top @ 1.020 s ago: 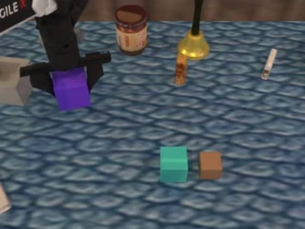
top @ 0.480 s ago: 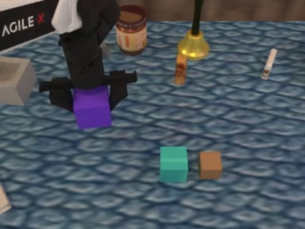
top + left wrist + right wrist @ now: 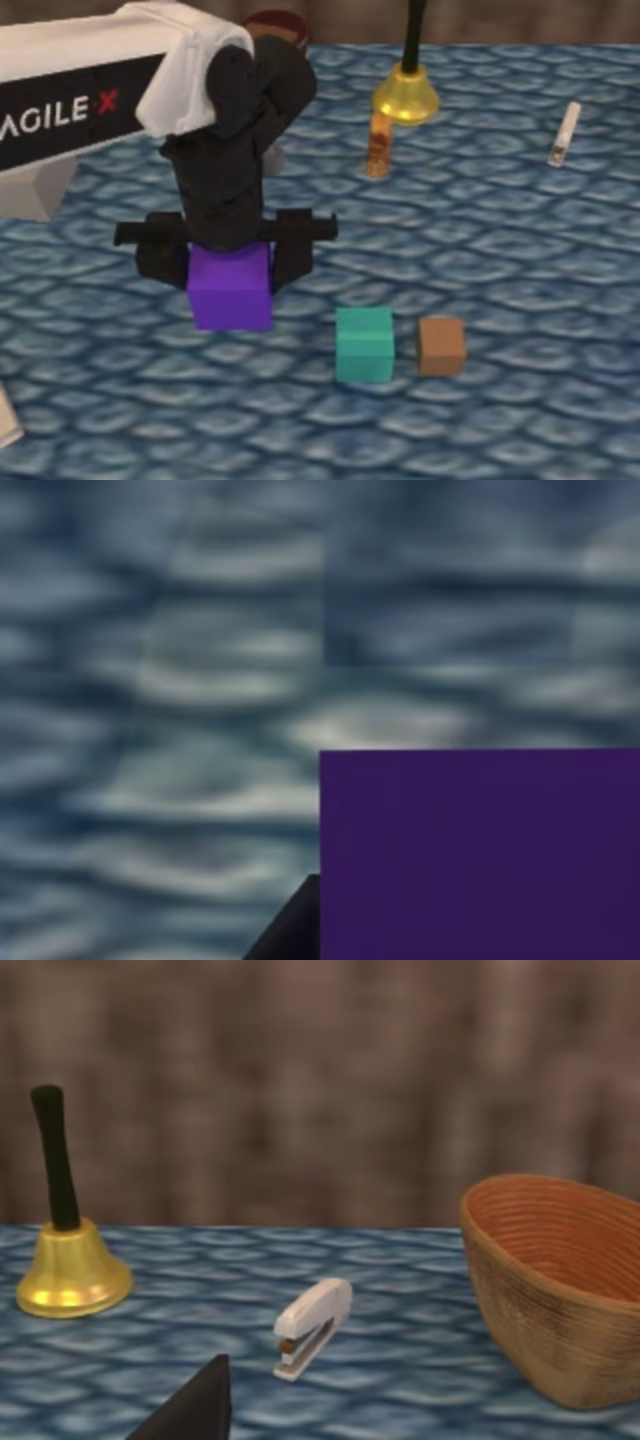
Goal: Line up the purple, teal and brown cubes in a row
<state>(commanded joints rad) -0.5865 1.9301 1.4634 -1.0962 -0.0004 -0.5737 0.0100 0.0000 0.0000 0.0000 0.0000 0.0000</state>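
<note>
My left gripper is shut on the purple cube, holding it from above with a black finger on either side. The cube hangs just left of the teal cube, with a small gap between them. The brown cube rests on the cloth right of the teal one, close but apart. In the left wrist view the purple cube fills the corner beside one dark finger. My right arm is out of the top view; a dark part of my right gripper shows in its wrist view.
A brass bell, a brown stick and a white stapler lie at the back. A jar and a grey box are partly hidden by the left arm. A wicker basket appears in the right wrist view.
My left gripper has carried the purple cube from the back left towards the front and right, ending close to the teal cube. The teal and brown cubes have not moved.
</note>
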